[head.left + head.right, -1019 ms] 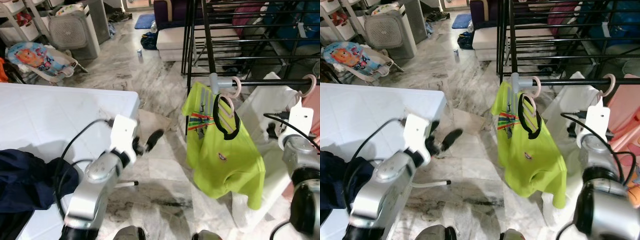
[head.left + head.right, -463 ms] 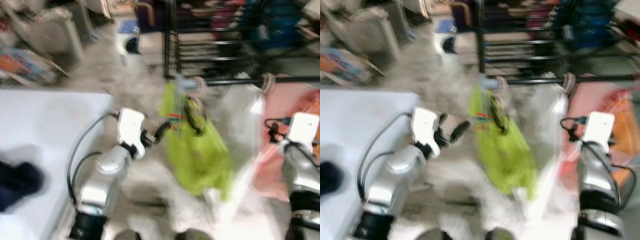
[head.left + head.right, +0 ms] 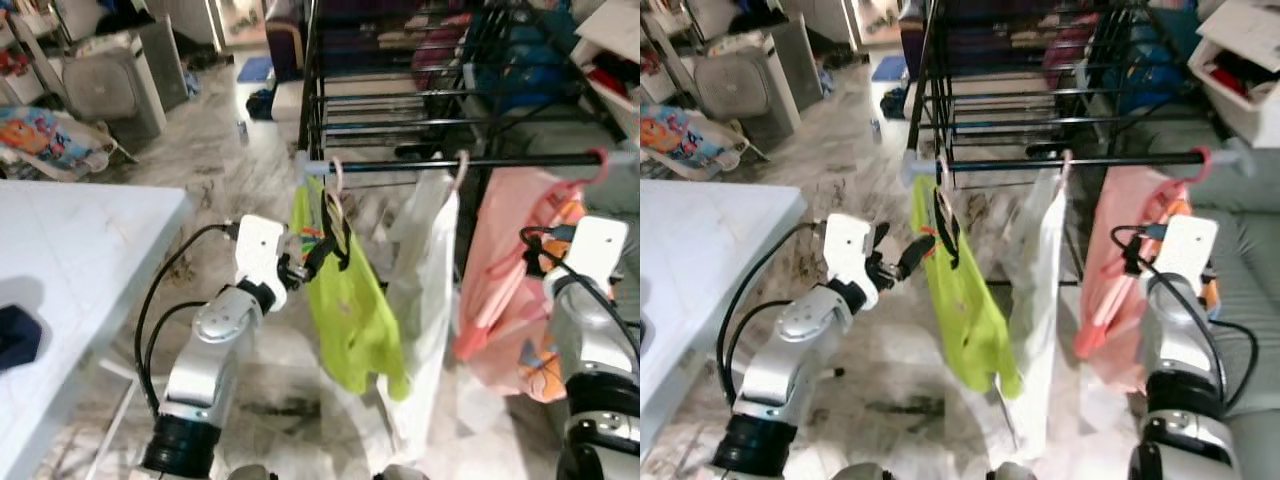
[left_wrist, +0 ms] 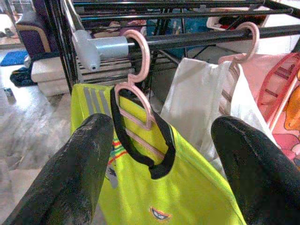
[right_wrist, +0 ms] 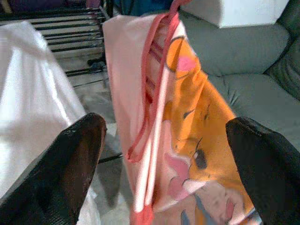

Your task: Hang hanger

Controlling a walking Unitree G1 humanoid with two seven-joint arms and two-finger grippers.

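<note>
Two black fingers [image 5: 70, 164] of the right gripper [image 5: 168, 173] frame the scene, set wide apart with nothing between them. Past them hangs, on a darker pink hanger, a pink garment [image 5: 178, 122] printed with an orange cartoon figure. Beside it, toward one finger, hangs a white garment [image 5: 37, 98], pale and slightly blurred. Behind both run the dark bars of a rack [image 5: 61, 28] above a marbled floor [image 5: 93, 101]. On the other side, behind the pink garment, is a grey sofa [image 5: 253, 93], with a white box [image 5: 234, 9] beyond it.
</note>
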